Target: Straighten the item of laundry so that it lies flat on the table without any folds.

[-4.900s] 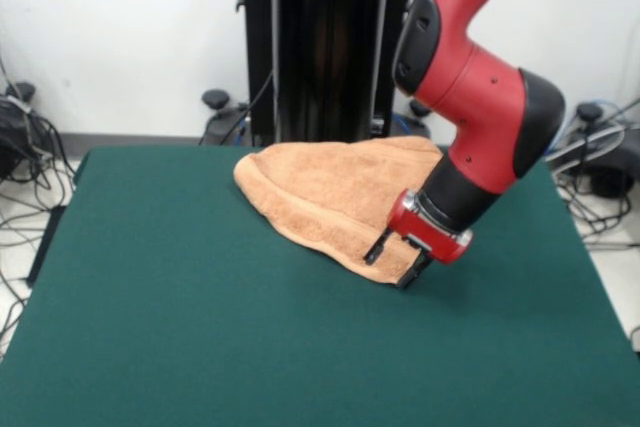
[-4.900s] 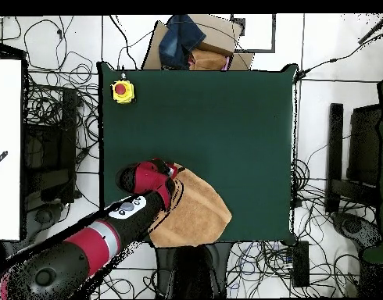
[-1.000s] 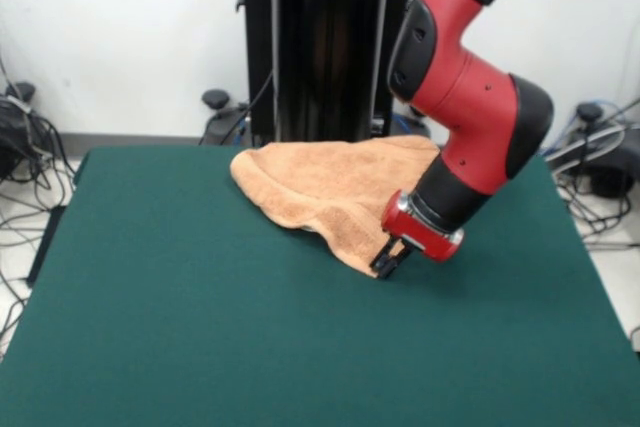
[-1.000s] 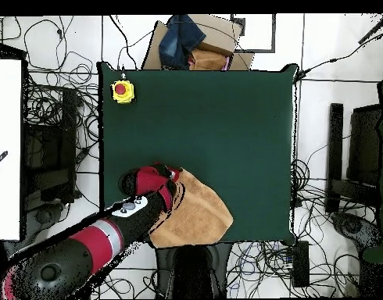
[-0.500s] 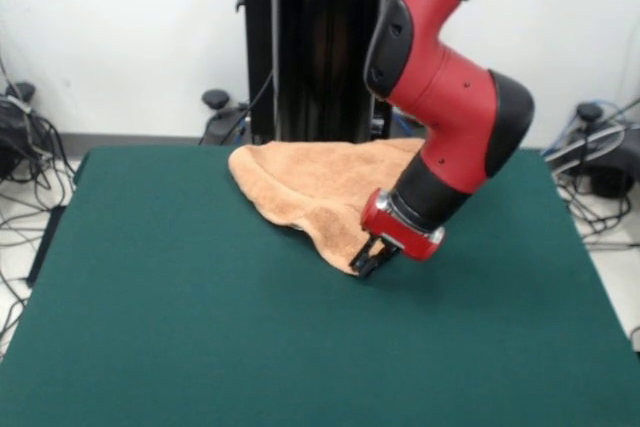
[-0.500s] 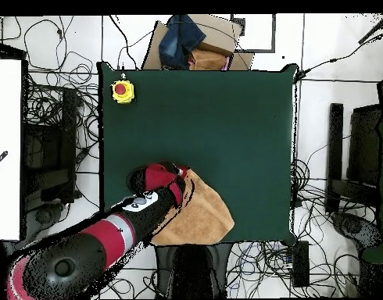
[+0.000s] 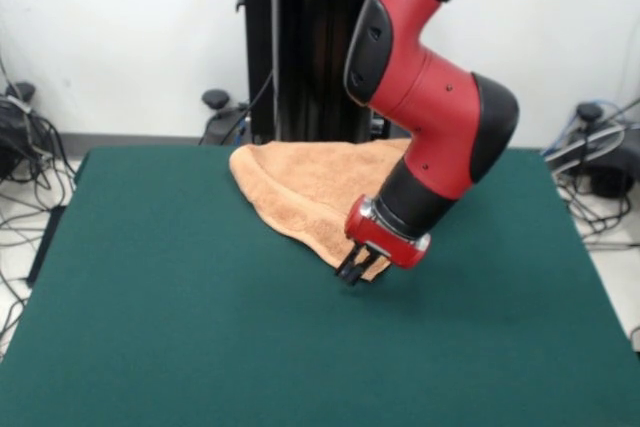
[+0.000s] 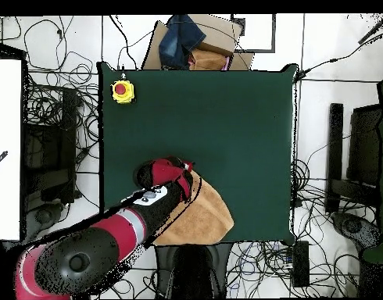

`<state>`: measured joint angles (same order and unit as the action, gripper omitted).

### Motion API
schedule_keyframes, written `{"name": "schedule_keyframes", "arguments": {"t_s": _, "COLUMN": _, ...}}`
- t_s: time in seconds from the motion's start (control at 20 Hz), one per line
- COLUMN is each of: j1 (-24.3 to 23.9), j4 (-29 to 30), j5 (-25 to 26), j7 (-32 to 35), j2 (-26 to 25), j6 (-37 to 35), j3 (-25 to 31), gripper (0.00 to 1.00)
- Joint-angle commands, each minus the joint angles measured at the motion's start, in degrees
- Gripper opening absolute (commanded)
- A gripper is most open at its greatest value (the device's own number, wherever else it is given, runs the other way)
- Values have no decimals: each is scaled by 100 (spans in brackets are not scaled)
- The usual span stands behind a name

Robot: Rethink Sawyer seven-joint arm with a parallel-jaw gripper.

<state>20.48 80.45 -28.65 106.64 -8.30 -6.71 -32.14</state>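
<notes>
The orange-tan towel lies bunched and folded at the far side of the dark green table, near the robot's pedestal. Its nearest corner runs to a point under my gripper. The gripper is shut on that corner and holds it low over the table. In the overhead view the towel lies at the table's bottom edge, and the arm covers its left part. The gripper sits at the towel's top corner there.
A yellow box with a red button stands at the table's top left corner in the overhead view. The black pedestal rises behind the towel. Cables lie on the floor around the table.
The gripper, open around the towel's corner at first, has shut on it. It has moved left in the front view, drawing the corner with it.
</notes>
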Motion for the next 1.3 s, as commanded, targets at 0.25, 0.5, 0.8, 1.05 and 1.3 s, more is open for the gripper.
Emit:
{"name": "schedule_keyframes", "arguments": {"t_s": 0.25, "j1": -305, "j4": -453, "j5": 463, "j7": 560, "j2": 92, "j6": 462, "j3": 1309, "gripper": 0}}
{"name": "schedule_keyframes", "arguments": {"t_s": 0.5, "j1": -419, "j4": -133, "j5": 985, "j7": 414, "j2": 343, "j6": 609, "j3": 1420, "gripper": 0}}
{"name": "schedule_keyframes", "arguments": {"t_s": 0.8, "j1": -250, "j4": -312, "j5": 1039, "j7": 517, "j2": 378, "j6": -52, "j3": 1106, "gripper": 0}}
{"name": "schedule_keyframes", "arguments": {"t_s": 1.05, "j1": -286, "j4": -64, "j5": 1166, "j7": 534, "j2": 579, "j6": -274, "j3": 1121, "gripper": 0}}
{"name": "schedule_keyframes", "arguments": {"t_s": 1.3, "j1": -120, "j4": 194, "j5": 1079, "j7": 848, "j2": 542, "j6": -36, "j3": 1048, "gripper": 0}}
